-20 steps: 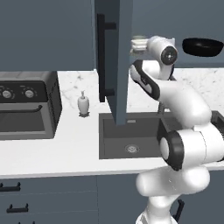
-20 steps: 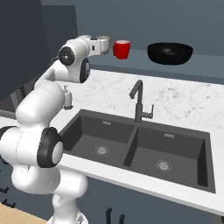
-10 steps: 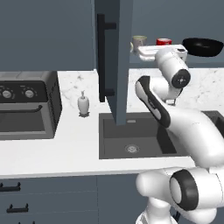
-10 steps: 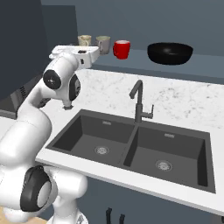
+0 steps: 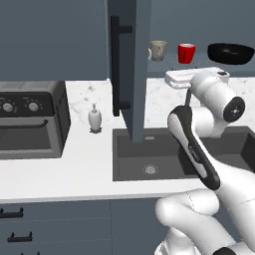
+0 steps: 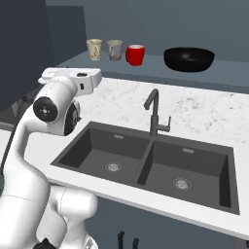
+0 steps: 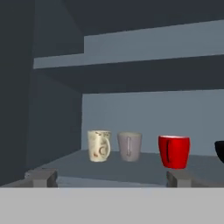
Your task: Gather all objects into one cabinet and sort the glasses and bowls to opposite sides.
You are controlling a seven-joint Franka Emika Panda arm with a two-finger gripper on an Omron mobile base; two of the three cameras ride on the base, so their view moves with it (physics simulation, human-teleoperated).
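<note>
White marble-patterned counter [image 5: 74, 169] runs beneath slate blue-grey wall cabinets in this rendered kitchen. At the far left of the left base view sits a dark grey countertop oven [image 5: 30, 119] with round knobs, and beside it a small white soap dispenser [image 5: 94, 118]. Next comes the slate blue-grey cabinet door [image 5: 129, 69], swung open edge-on, its long black vertical bar handle [image 5: 115, 64] facing left. Below lies a dark double-basin sink [image 6: 146, 163] with a black tap [image 6: 154, 113].

On the open cabinet's lower shelf [image 7: 131, 168], from left to right in the hand view, stand a cream patterned mug [image 7: 99, 145], a beige-grey mug [image 7: 129, 146] just beside it, a bright red cup [image 7: 174, 151] a little apart, and the edge of a wide glossy black bowl [image 7: 219, 151] at the right border. The right base view shows the bowl whole, well to the right of the red cup.

Level with the shelf and short of it, the two-finger gripper [image 7: 109, 178] faces the mugs; its grey fingertips [image 7: 43, 177] stand spread wide apart with nothing between them.
</note>
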